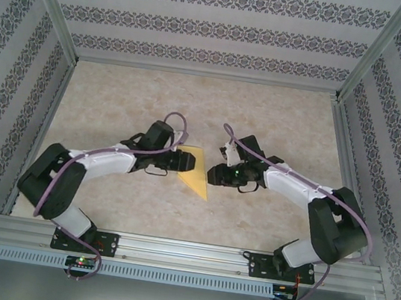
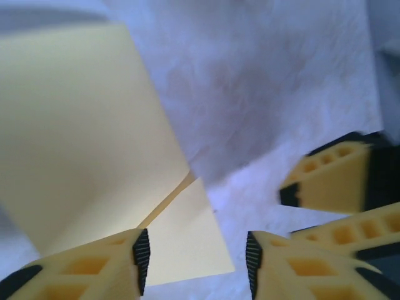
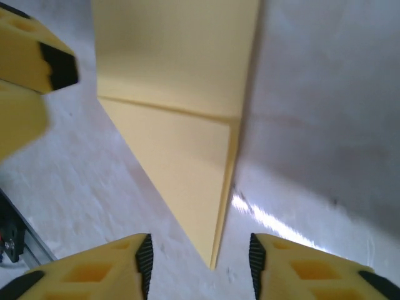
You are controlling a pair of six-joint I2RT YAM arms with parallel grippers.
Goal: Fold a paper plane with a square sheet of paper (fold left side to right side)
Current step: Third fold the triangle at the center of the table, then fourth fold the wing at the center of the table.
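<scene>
The left gripper (image 2: 197, 259) is held with its jaws apart, nothing clamped. A corner of the folded paper (image 2: 94, 137) is laid just ahead in the gap, close against one finger. The rest is spread farther ahead and leftward on the table (image 2: 262, 75). The right gripper (image 3: 200, 262) is likewise parted and empty. The paper's sharp tip is pointed into its gap, and the sheet is widened ahead of it, crossed by a fold edge. Beyond, to its left, the other gripper's fingers are seen.
</scene>
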